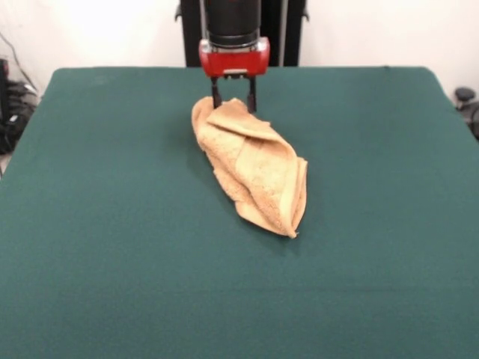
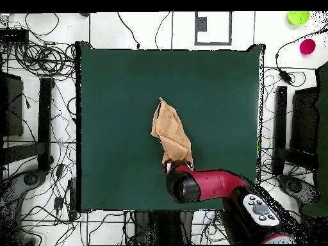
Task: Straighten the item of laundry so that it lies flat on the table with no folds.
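Folded towel under end effector

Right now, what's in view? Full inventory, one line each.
towel: one, tan-orange, crumpled and folded over itself, lying aslant at mid-table, one end between the gripper's fingers
table: one, dark green top, fills most of the front view
cables: many, black, on the white floor around the table
round things: two, one lime green, one pink, on the floor past a table corner
arm: one, red and black
gripper: one, fingers apart, straddling the towel's end

Bare table around bunched towel
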You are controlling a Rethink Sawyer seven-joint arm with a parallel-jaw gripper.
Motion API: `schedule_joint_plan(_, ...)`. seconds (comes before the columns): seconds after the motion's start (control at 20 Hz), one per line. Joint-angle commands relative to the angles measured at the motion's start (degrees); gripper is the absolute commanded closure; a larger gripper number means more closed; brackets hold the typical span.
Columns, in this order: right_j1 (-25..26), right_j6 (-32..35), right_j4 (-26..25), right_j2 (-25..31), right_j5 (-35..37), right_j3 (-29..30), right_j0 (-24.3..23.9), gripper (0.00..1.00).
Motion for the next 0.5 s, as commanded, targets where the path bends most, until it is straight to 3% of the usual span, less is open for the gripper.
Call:
schedule_joint_plan(0.05, -0.88, 4.61, -1.44, 0.52, -2.81, -1.68, 2.76, 0.0)
schedule_joint_plan(0.25, -1.16, 4.81, -1.25, 0.24, -2.58, -1.61, 3.17, 0.0)
schedule_joint_plan(0.3, -1.19, 4.82, -1.2, 0.26, -2.54, -1.61, 3.17, 1.0)
schedule_joint_plan(0.5, -1.08, 4.92, -1.18, 0.29, -2.88, -1.44, 3.06, 1.0)
